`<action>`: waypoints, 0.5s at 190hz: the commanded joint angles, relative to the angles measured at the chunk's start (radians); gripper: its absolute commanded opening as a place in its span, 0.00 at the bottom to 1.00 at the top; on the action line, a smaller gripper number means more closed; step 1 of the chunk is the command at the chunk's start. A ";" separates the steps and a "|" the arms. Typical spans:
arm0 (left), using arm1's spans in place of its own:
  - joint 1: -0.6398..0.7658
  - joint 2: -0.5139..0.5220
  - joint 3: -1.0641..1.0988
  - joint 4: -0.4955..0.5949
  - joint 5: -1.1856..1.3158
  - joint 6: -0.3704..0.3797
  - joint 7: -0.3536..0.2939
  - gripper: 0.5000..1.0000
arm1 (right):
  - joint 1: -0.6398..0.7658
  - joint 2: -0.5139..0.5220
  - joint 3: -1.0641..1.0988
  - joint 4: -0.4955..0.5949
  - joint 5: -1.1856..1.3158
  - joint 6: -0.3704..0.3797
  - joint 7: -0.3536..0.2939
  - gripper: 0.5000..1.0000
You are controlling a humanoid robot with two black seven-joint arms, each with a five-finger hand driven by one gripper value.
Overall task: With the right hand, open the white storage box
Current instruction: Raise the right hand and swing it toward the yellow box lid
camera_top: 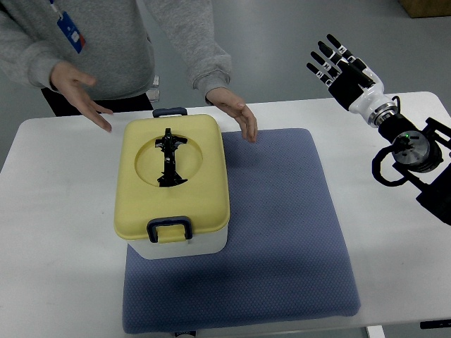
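A white storage box (184, 246) with a pale yellow lid (173, 176) stands on the left part of a blue-grey mat (282, 232). The lid is down, with a black folding handle (169, 158) in its round recess and dark blue latches at the near side (169, 229) and far side (170, 111). My right hand (335, 62) is raised at the upper right, well away from the box, its black fingers spread and holding nothing. The left arm does not show.
A person in a grey sweater stands behind the white table (56, 232), with one hand (77, 90) hovering left of the box and the other hand (236, 113) at the box's far right corner. The table's top lies under my right forearm (412, 148).
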 commanded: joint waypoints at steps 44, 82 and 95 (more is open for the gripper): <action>0.000 0.000 0.001 -0.005 0.000 0.003 0.000 1.00 | 0.002 -0.003 -0.005 0.001 -0.018 0.015 -0.001 0.86; 0.000 0.000 0.001 -0.003 0.000 0.001 0.000 1.00 | 0.048 -0.021 -0.018 0.003 -0.254 0.048 -0.001 0.86; 0.000 0.000 0.001 -0.005 0.000 -0.002 0.000 1.00 | 0.091 -0.029 -0.023 0.005 -0.436 0.081 -0.001 0.86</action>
